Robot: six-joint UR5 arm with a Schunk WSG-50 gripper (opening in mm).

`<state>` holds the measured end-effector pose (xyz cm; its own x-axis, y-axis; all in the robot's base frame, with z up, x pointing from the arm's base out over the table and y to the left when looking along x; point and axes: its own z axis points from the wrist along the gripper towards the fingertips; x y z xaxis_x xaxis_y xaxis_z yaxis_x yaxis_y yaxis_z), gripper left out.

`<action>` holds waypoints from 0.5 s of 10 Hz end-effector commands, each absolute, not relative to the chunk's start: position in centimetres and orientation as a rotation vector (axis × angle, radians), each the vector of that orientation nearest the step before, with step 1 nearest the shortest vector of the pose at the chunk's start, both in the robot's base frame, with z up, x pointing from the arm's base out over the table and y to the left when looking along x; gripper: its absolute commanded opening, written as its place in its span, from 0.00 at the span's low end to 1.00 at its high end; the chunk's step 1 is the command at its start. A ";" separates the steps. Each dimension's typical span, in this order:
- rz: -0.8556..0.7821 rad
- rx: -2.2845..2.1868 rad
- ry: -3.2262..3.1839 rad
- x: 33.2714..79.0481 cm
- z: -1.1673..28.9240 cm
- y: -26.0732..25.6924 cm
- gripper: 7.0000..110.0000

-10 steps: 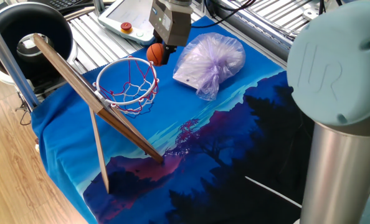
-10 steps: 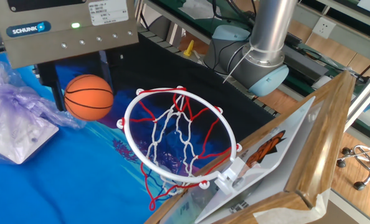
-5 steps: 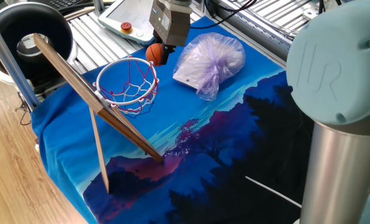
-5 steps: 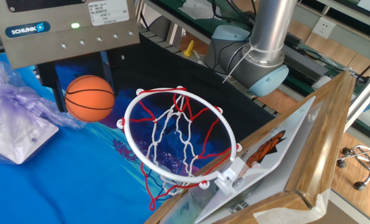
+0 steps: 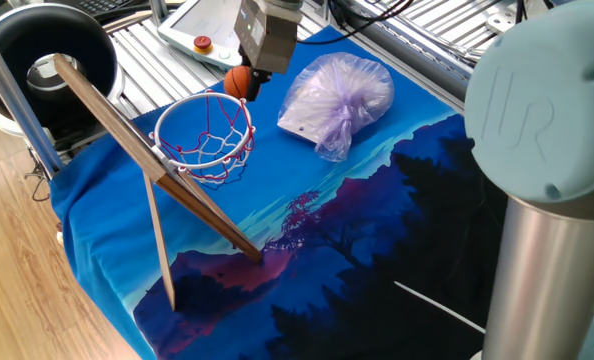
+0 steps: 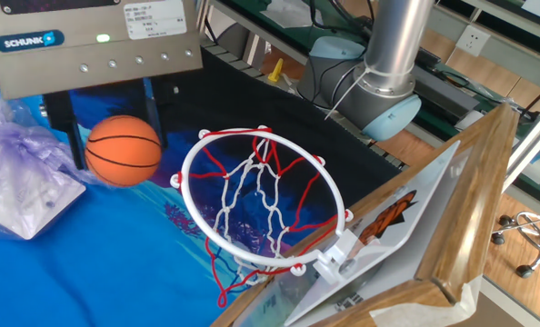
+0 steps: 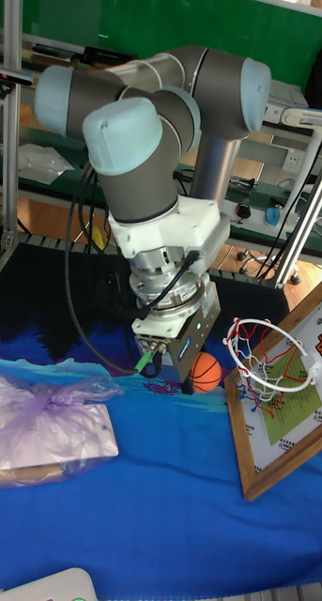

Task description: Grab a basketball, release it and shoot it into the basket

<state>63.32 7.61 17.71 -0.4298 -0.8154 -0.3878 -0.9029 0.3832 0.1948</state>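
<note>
Ball [image 6: 124,150] pinched in tool [image 6: 115,136], held above worktop [image 5: 377,200], just outside hoop [image 6: 263,197] rim, on side away from backboard [image 5: 137,150]. Ball roughly level with rim, not yet over ring. Bag [image 5: 337,100] beyond ball, opposite side from hoop.

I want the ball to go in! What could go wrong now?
The small orange basketball, held in the claw, hangs beside the white hoop, not over it. Dropped here, it would likely miss or bounce off the rim. It might also roll into the crinkly purple plastic bag nearby.
</note>
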 end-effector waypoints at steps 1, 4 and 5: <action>0.481 -1.582 2.402 63.4 21.5 6.0 0.00; 0.577 -1.531 2.412 60.6 26.7 6.0 0.00; 0.579 -1.511 2.421 59.8 27.1 6.2 0.00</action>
